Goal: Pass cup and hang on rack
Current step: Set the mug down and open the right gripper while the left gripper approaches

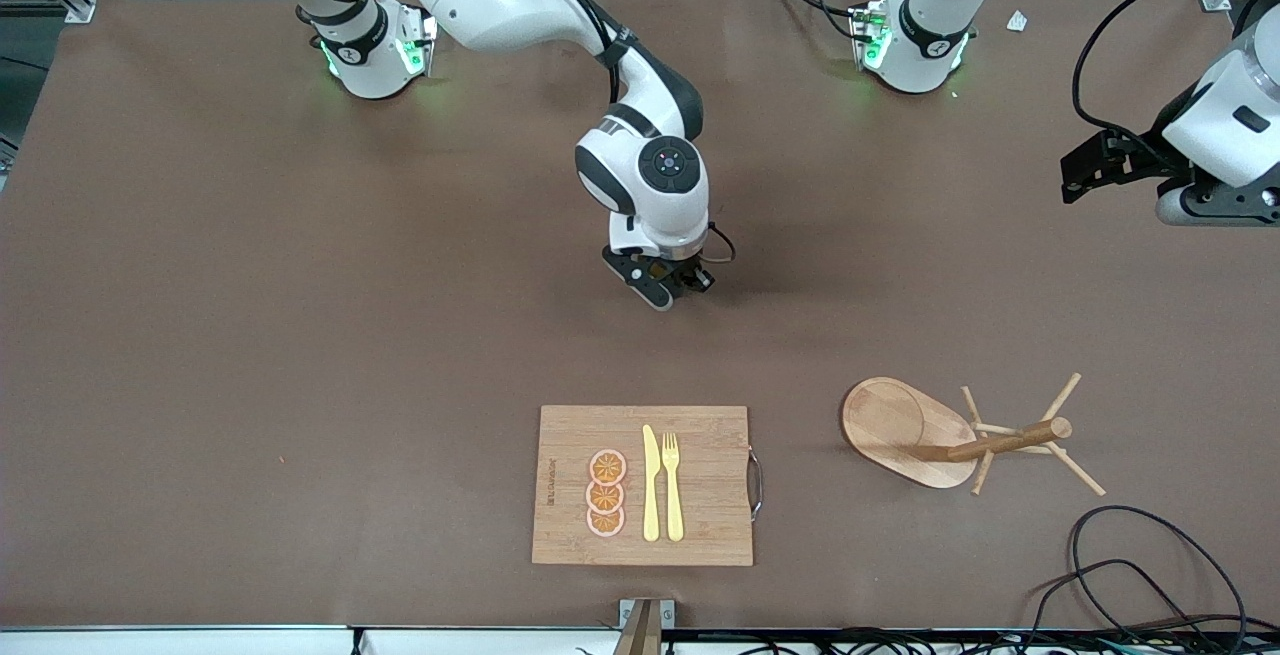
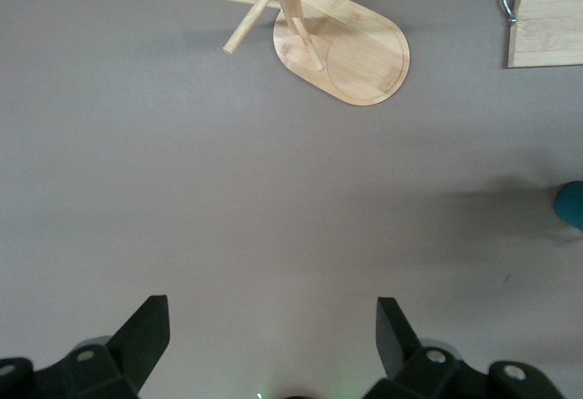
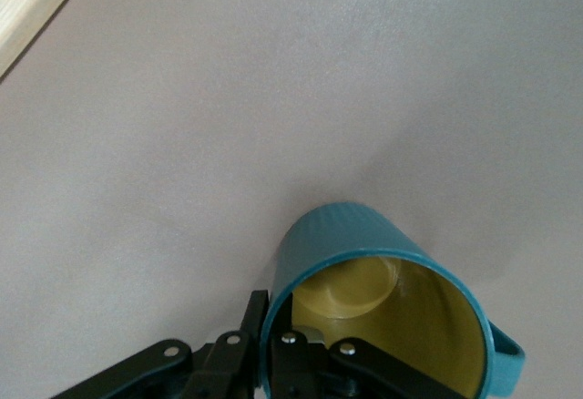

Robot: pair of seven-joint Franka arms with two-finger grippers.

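The cup (image 3: 364, 235) is dark teal with a mustard-yellow inside and a small side handle. My right gripper (image 3: 273, 312) is shut on its rim, one finger inside and one outside. In the front view the right gripper (image 1: 662, 287) is low over the middle of the table and hides the cup. A sliver of the cup (image 2: 572, 204) shows in the left wrist view. The rack (image 1: 905, 430) stands toward the left arm's end, nearer the front camera; it also shows in the left wrist view (image 2: 351, 48). My left gripper (image 1: 1080, 175) is open, empty and high over the left arm's end (image 2: 273, 326).
A wooden cutting board (image 1: 700, 485) with orange slices (image 1: 606, 492), a yellow knife (image 1: 651, 485) and a fork (image 1: 672, 485) lies near the front edge. Black cables (image 1: 1130, 575) lie at the front corner near the rack.
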